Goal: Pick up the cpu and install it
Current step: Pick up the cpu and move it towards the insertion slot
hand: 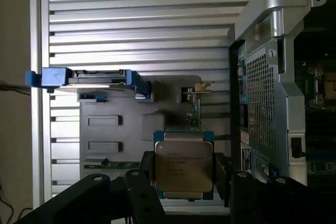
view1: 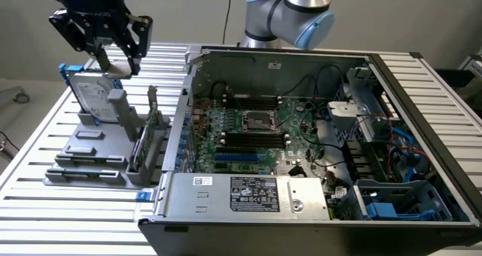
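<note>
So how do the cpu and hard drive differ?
The cpu is a small square; the hard drive is a larger rectangle. The cpu sits in the gripper; the hard drive stands in the grey rack. The hard drive has a blue bracket, the cpu none. Both are silver-grey.

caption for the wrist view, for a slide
Hand gripping the cpu over the parts tray, with hard drive and open case in view

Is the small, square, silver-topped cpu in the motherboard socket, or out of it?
Out: the gripper holds the cpu above the grey tray.
</note>
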Available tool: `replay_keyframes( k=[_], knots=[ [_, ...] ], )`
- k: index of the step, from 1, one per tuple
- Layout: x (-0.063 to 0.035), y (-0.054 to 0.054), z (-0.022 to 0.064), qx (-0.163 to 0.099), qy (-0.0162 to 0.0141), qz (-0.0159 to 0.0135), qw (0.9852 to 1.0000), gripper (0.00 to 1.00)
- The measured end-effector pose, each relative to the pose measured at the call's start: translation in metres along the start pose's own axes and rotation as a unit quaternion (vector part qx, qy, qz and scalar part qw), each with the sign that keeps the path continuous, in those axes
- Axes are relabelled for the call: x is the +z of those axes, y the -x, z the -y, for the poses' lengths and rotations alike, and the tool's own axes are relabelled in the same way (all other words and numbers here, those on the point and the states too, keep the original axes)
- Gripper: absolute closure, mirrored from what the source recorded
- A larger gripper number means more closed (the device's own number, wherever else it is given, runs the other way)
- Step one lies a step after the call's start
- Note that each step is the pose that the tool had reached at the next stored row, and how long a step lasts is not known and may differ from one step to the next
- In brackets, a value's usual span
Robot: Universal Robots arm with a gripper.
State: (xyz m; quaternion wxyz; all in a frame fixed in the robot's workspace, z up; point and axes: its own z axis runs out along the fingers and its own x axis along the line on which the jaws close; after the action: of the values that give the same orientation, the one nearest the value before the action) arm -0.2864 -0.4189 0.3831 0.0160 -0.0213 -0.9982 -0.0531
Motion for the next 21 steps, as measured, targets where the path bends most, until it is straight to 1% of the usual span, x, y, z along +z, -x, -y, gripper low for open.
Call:
replay_keyframes(
  k=[9,15,21],
  knots=[
    [-0.0012,0.041,-0.0018,0.0,0.0033,-0.0001,1.0,0.45],
    [-0.0019,0.068,-0.0038,0.0,0.0036,-0.0001,1.0,0.45],
    [-0.0023,0.095,-0.0078,0.0,0.0036,-0.0002,1.0,0.45]
  ],
)
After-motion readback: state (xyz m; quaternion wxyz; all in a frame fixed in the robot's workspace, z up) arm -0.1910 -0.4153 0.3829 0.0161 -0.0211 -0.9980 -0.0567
